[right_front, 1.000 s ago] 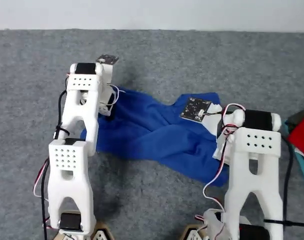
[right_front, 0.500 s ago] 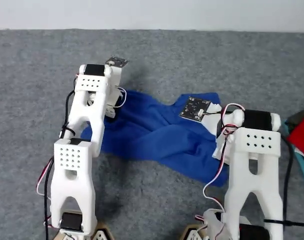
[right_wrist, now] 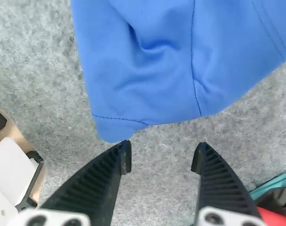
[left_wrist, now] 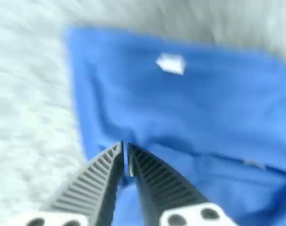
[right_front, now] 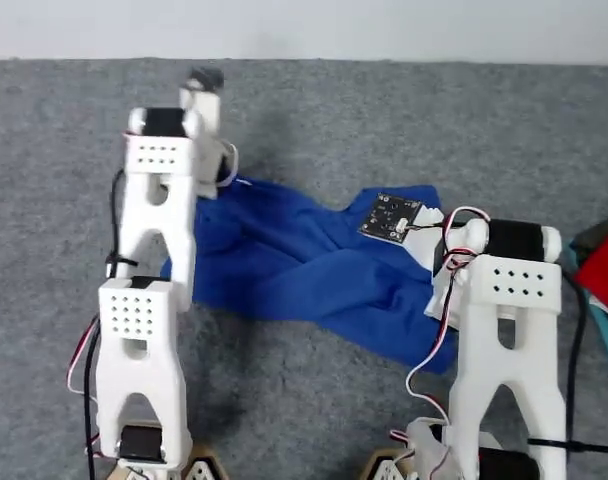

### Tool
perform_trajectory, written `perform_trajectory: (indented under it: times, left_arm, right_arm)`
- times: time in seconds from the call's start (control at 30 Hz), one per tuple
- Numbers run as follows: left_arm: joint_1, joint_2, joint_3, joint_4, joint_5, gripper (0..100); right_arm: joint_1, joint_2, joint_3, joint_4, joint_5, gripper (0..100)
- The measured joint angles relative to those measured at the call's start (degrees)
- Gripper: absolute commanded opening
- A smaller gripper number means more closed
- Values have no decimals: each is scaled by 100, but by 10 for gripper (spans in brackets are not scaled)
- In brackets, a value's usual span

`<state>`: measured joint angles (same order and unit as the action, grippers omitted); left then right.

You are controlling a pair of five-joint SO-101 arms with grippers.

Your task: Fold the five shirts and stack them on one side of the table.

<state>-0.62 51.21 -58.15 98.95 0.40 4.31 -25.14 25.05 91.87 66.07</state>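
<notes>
A blue shirt (right_front: 314, 265) lies crumpled across the middle of the grey carpet. Its far left corner runs up under my left arm (right_front: 162, 160). In the left wrist view my left gripper (left_wrist: 125, 149) is shut, empty above the shirt, with a white label (left_wrist: 171, 63) showing farther along the cloth. My right arm (right_front: 504, 290) stands over the shirt's right end. There my right gripper (right_wrist: 162, 157) hangs open above bare carpet, just past the shirt's hem (right_wrist: 119, 122), with nothing between its fingers.
Red and teal cloth (right_front: 606, 275) lies at the table's right edge, also showing as red and teal cloth (right_wrist: 274, 188) in the right wrist view. An arm's base (right_wrist: 11, 165) sits near the front. Bare carpet (right_front: 384, 110) stretches behind the shirt to the wall.
My left arm swung forward and right, then back left and higher. The right arm has stayed still.
</notes>
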Motion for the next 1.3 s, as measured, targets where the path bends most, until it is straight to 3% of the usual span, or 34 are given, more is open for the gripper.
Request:
perform_trajectory:
  times: [0.27, 0.5, 0.7, 0.83, 1.07, 1.3]
  left_arm:
    - [-343, 308, -686, 0, 53, 21]
    - [-264, -176, 167, 18, 53, 211]
    - [220, -1538, 2119, 18, 53, 206]
    - [281, -1618, 2998, 9, 53, 182]
    - [237, -765, 2532, -185, 53, 16]
    - [281, 193, 835, -18, -492, 13]
  right_arm:
    - [0, 0, 0, 0, 0, 216]
    - [0, 0, 0, 0, 0, 216]
    - [0, 0, 0, 0, 0, 216]
    - [-18, 0, 0, 0, 0, 216]
    - [0, 0, 0, 62, 0, 216]
    - [-9, 0, 0, 70, 0, 216]
